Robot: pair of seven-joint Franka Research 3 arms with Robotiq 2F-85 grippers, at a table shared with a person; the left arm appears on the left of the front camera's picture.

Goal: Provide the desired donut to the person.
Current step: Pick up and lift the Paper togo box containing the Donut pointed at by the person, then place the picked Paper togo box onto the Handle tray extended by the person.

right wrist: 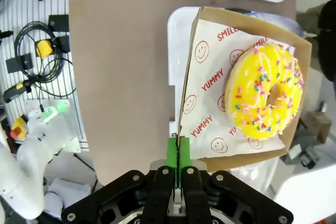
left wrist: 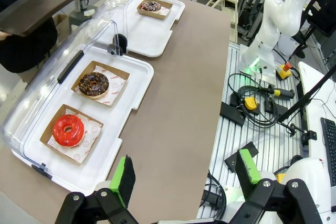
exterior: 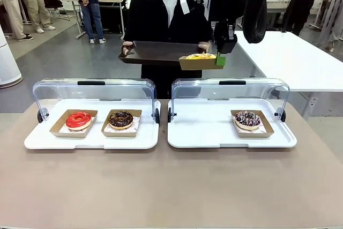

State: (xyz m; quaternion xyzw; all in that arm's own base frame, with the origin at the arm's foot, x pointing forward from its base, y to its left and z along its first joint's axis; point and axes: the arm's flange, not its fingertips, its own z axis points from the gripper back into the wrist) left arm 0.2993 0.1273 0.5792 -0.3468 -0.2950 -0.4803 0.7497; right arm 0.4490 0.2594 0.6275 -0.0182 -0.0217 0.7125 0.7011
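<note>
Pinching the cardboard box (exterior: 198, 64) by its wall, right gripper (right wrist: 177, 145) clamped, yellow donut (right wrist: 265, 90) just beyond fingertips.

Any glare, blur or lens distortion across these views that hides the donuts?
Front view: even light, only faint reflections on the clear lids. Left wrist view: wide-angle stretch at the corners, red donut sharp. Right wrist view: yellow donut crisp, the robot's right hand shut on its box, no motion blur.
</note>
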